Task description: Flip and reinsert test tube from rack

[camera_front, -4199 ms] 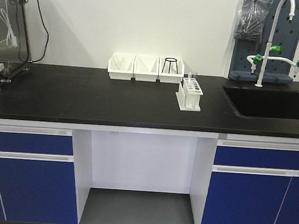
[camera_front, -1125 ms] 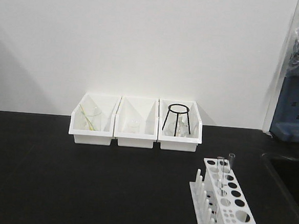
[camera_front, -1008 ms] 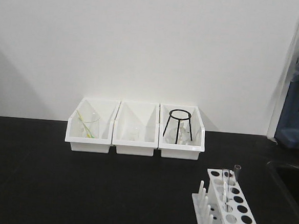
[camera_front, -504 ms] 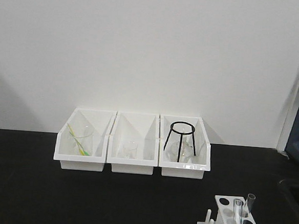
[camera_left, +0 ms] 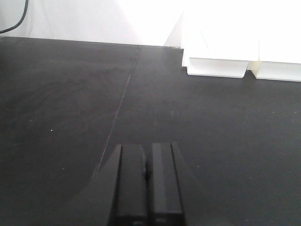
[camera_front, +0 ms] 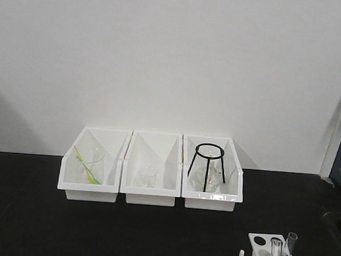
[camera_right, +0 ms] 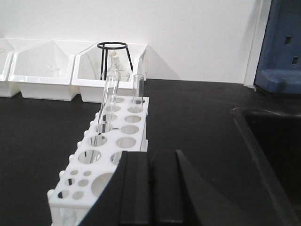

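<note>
While the left end effector (camera_left: 146, 162) and right end effector (camera_right: 149, 162) were closed on nothing, the test tube (camera_right: 107, 104), standing in the rack (camera_right: 129, 141), was judged light, slippery, fragile, and best gripped gently on its exposed upper length.

Test tubes (camera_right: 138, 92) upright in rack (camera_right: 109, 133); bins (camera_front: 149, 198) behind; sink (camera_right: 273, 155) right.

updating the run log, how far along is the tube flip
Done: nothing visible yet. The nearer test tube and the farther test tube both stand in the rack, open rims up. In hand: nothing. The right pincer is shut and empty just short of the rack, and the left pincer is shut over the counter. Left: grip one tube, lift it out, flip it, reinsert it.
</note>
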